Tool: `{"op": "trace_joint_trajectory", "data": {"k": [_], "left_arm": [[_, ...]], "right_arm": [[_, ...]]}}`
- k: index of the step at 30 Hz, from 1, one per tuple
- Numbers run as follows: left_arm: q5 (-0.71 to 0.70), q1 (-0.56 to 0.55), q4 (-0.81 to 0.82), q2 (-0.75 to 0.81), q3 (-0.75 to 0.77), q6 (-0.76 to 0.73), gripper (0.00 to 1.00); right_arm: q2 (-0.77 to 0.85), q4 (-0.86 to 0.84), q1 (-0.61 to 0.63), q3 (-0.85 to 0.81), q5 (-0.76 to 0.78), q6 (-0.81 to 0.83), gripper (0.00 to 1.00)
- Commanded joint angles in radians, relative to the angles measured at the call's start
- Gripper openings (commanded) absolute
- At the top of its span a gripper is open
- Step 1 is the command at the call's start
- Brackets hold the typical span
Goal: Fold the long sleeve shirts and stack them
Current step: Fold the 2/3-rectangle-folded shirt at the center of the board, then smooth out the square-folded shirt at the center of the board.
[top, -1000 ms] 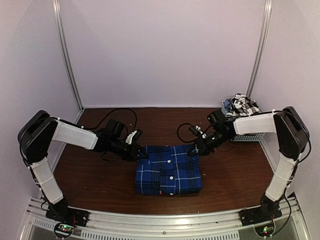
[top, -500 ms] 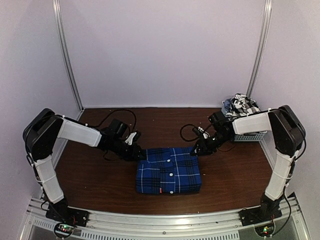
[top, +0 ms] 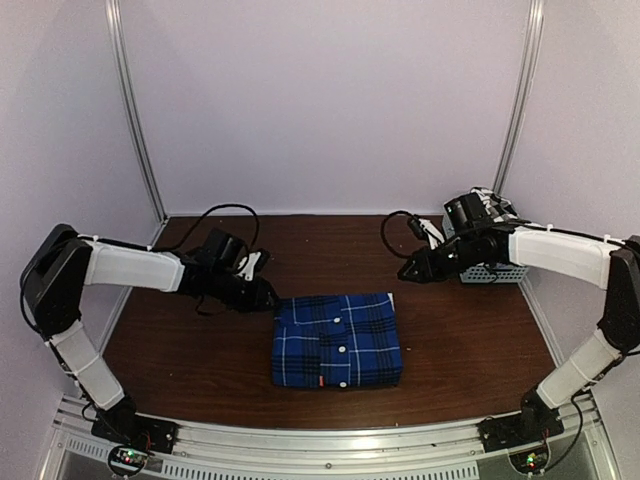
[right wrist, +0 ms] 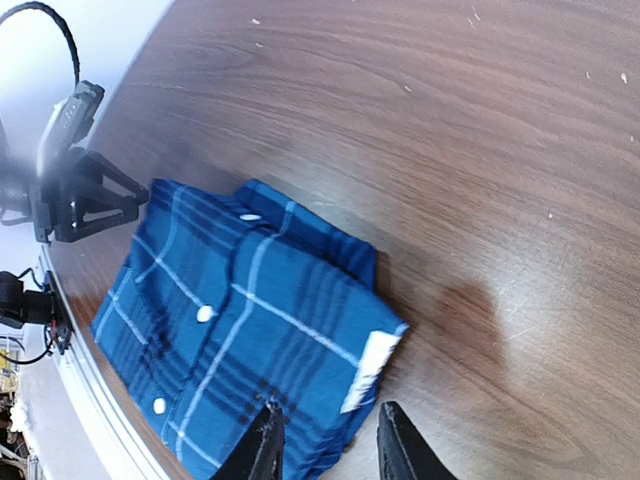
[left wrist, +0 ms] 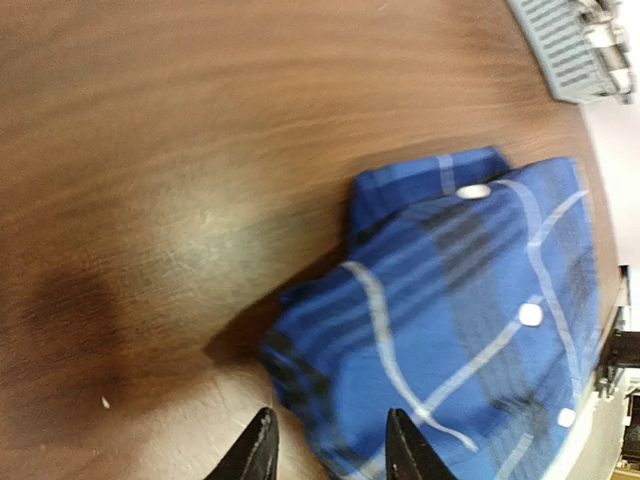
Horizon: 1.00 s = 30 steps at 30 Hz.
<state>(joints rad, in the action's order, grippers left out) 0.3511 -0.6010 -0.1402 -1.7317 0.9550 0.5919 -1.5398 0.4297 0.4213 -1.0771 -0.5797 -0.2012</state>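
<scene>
Snagging worries me — left gripper (left wrist: 330,440) and right gripper (right wrist: 328,435) gape empty, blue shirt (top: 338,340) corner beneath left jaws.

A dark brown wood-grain table (top: 470,340) forms the floor of a small booth, closed in by a plain pale lilac back wall (top: 330,100) with a matching left wall (top: 50,120) and right wall (top: 600,100). A slim silvery left post (top: 137,110) and right post (top: 518,100) rise from the table's far corners, leaning slightly outward in the overhead view, and a ribbed aluminium rail (top: 330,442) runs along the near edge. The light is soft and even, leaving a dull sheen (left wrist: 200,215) on the wood, where a few tiny pale specks (right wrist: 550,215) lie.
</scene>
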Motion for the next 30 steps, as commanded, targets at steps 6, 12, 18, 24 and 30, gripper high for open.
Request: {"op": "trace_joint_trajectory", "data": {"k": [6,12,18,24,30], "left_arm": [[0.112,-0.111,0.361,0.222,-0.175,0.078,0.38],[0.087,-0.228,0.605,0.164,-0.277,0.221,0.38],[0.033,-0.270,0.726,0.074,-0.352,0.273,0.38],[-0.016,-0.275,0.833,-0.002,-0.452,0.305,0.37],[-0.053,-0.275,0.819,0.008,-0.483,0.284,0.37]], "right_arm": [[0.144,-0.234,0.165,0.184,-0.094,-0.155,0.34],[0.057,-0.548,0.232,0.303,-0.220,-0.325,0.33],[-0.090,-0.794,0.237,0.387,-0.290,-0.423,0.32],[-0.220,-0.896,0.207,0.442,-0.308,-0.425,0.30],[-0.197,-0.852,0.154,0.495,-0.308,-0.374,0.30]]}}
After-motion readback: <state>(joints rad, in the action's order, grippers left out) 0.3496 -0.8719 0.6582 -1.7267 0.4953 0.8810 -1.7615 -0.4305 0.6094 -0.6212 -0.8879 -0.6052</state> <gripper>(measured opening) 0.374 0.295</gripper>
